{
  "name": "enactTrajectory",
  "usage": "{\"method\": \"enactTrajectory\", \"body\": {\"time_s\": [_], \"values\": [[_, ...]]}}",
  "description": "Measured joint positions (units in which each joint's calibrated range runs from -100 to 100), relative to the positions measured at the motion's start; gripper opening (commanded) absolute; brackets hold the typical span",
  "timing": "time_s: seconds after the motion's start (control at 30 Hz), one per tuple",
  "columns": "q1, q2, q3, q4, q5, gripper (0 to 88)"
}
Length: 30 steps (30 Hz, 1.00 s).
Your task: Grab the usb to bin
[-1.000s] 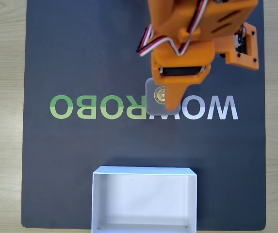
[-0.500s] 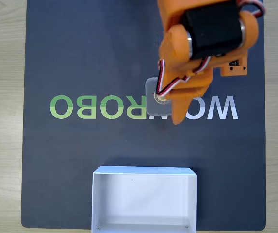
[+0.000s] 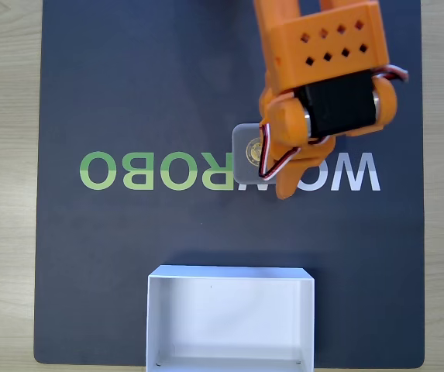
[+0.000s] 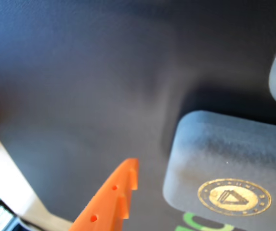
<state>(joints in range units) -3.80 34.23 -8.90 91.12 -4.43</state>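
The usb point(image 3: 243, 152) is a small grey rounded square with a gold emblem. It lies flat on the dark mat over the printed letters, its right part hidden under my orange gripper point(image 3: 277, 169). In the wrist view the usb point(image 4: 224, 163) fills the lower right, and one orange finger point(image 4: 112, 201) stands just left of it, not touching. The other finger is out of frame. The jaws look open and hold nothing. The bin point(image 3: 229, 280), a shallow white box, sits empty at the mat's bottom edge, well below the usb.
A dark mat point(image 3: 129, 85) with green and white lettering point(image 3: 129, 170) covers a light wooden table point(image 3: 5, 194). The arm point(image 3: 322, 46) reaches in from the top edge. Bare mat lies between the usb and the bin.
The wrist has rolled, so the black motor now faces the camera and the fingers stand turned over the usb. The usb and the bin have not moved.
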Motion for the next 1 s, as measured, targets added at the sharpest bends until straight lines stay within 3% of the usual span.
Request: {"method": "enactTrajectory", "body": {"time_s": [0.33,0.63,0.83,1.0], "values": [[0.62,3.52,-0.90,0.00,-0.16,45.8],[3.09,6.01,-1.08,-2.33,4.30,45.7],[5.39,6.38,-1.08,-6.21,4.30,45.5],[4.86,6.38,-1.08,-6.38,4.30,35.0]]}}
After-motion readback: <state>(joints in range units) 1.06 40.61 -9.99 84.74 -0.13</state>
